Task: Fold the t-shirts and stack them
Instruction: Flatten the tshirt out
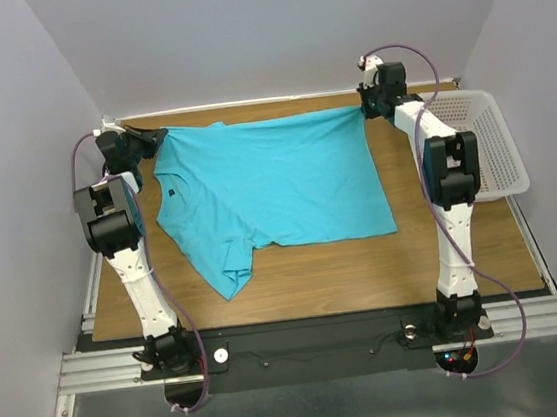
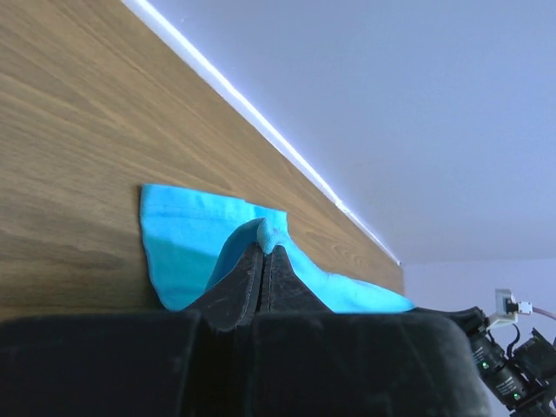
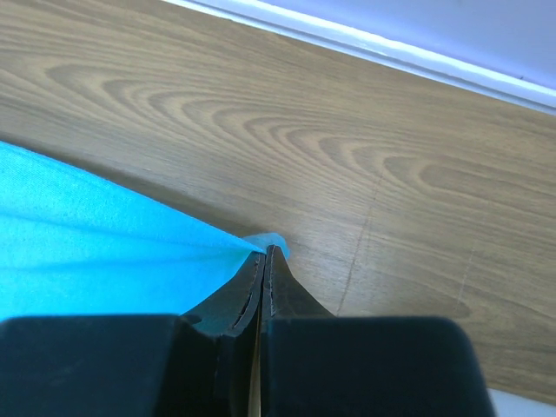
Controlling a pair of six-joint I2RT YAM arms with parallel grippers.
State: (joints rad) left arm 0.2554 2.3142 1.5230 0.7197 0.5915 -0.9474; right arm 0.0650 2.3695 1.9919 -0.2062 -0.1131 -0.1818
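From my station I see a wood-grain desk point(image 1: 455, 259) boxed in by three plain pale grey walls: the back wall point(image 1: 278, 27) behind its far edge, a left wall point(image 1: 0, 150) and a right wall point(image 1: 544, 17) slanting in at the sides. A thin white strip point(image 1: 246, 102) runs along the desk's far edge where it meets the back wall. Aluminium rails point(image 1: 105, 367) cross the near edge, and a dull grey metal sheet point(image 1: 322, 410) lies below them. The light is soft and even, with only faint shadows on the wood.
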